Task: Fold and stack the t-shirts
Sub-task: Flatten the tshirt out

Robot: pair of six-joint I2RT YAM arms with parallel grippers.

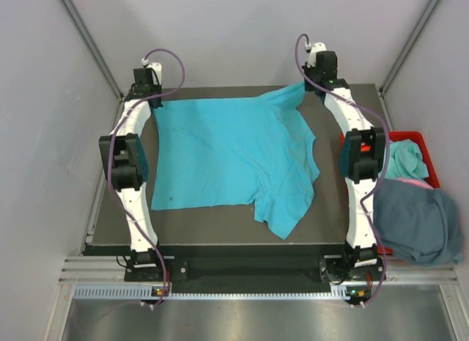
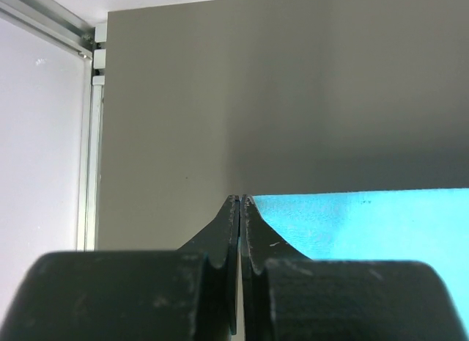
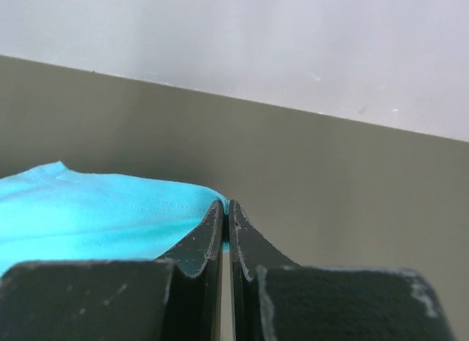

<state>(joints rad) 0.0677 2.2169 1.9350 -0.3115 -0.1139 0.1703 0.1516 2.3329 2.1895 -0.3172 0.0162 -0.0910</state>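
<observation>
A bright turquoise t-shirt (image 1: 227, 154) lies spread on the dark table (image 1: 330, 202), its front right part rumpled. My left gripper (image 1: 152, 100) is at the shirt's far left corner, jaws shut on the cloth edge. In the left wrist view the gripper (image 2: 241, 199) pinches the corner of the shirt (image 2: 381, 224). My right gripper (image 1: 304, 88) is at the far right corner, which is pulled up towards it. In the right wrist view the gripper (image 3: 226, 205) is shut with turquoise cloth (image 3: 88, 209) between the jaws.
A red bin (image 1: 419, 137) stands off the table's right edge. It holds another turquoise shirt (image 1: 407, 161), a slate blue-grey shirt (image 1: 414, 220) draped over its front, and a strip of pinkish cloth (image 1: 414, 182). Grey walls enclose the table.
</observation>
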